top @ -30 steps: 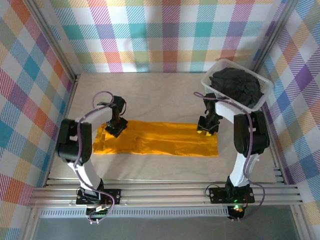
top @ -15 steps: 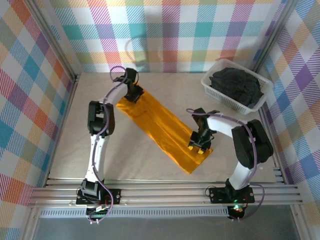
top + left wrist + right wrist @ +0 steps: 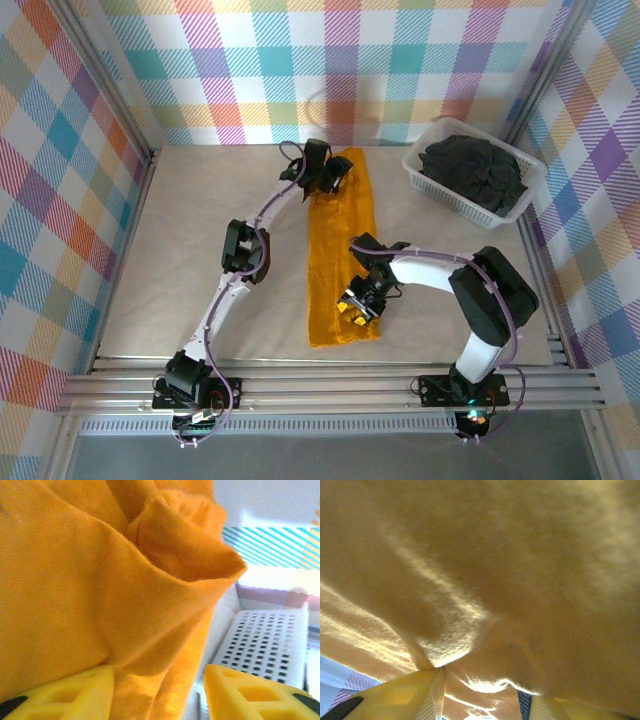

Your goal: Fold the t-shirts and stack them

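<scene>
Left gripper (image 3: 334, 178): opening at far end of orange t-shirt (image 3: 335, 255).
Right gripper (image 3: 356, 309): part open over its near end.
Black t-shirt (image 3: 472, 168): lying in basket (image 3: 413, 161).

orange t-shirt (image 3: 495, 555) blurred close up, cropped by edges, basket (image 3: 265, 645) partly cut off

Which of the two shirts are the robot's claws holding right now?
Neither: the bright orange-yellow cloth t-shirt lies under the part-open left gripper and right gripper; the dark charcoal t-shirt lies crumpled in the white lattice basket.
</scene>
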Robot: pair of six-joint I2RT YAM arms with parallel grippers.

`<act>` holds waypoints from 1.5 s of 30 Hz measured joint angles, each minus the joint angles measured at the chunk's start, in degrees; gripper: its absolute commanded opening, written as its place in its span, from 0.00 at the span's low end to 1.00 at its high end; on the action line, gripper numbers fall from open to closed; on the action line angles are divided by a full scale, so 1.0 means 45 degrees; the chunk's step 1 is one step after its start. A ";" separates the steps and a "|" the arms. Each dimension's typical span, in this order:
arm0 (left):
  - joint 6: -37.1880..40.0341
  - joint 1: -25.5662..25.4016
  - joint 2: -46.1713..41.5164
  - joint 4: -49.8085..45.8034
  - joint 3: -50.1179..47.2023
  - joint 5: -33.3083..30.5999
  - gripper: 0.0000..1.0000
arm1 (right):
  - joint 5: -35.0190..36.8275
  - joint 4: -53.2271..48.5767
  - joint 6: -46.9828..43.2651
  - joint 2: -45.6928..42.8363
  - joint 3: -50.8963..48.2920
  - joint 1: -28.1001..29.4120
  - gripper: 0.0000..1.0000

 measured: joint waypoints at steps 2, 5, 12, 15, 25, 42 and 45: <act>-0.0175 0.0044 0.0117 0.0097 0.0335 -0.0107 0.68 | 0.0165 -0.0136 0.0010 0.0019 0.0253 0.0010 0.45; 0.0136 0.0267 0.0068 -0.0233 0.0651 -0.0413 0.75 | 0.0500 -0.0510 -0.0015 -0.0136 0.0578 -0.0053 0.48; 0.2992 0.0850 -0.3342 -0.3832 -0.1433 -0.1525 0.68 | 0.1583 -0.2191 -0.1307 -0.2992 0.0627 -0.1127 0.53; 0.4294 0.0801 -0.7193 -0.4624 -0.5712 -0.1719 0.66 | 0.1865 -0.2560 -0.2492 -0.4639 0.0301 -0.2001 0.53; 0.5697 -0.2220 -1.6995 -0.5353 -2.1420 0.1039 0.66 | 0.0321 -0.3818 -0.6033 -0.4828 -0.1744 -0.2681 0.54; 0.2720 -0.4682 -1.7019 -0.2011 -2.4786 0.2249 0.51 | -0.1122 -0.2312 -0.6538 -0.2191 -0.2584 -0.2093 0.40; 0.2521 -0.4760 -1.6757 -0.2268 -2.4611 0.2142 0.33 | -0.1156 -0.2069 -0.6377 -0.2064 -0.2584 -0.1923 0.32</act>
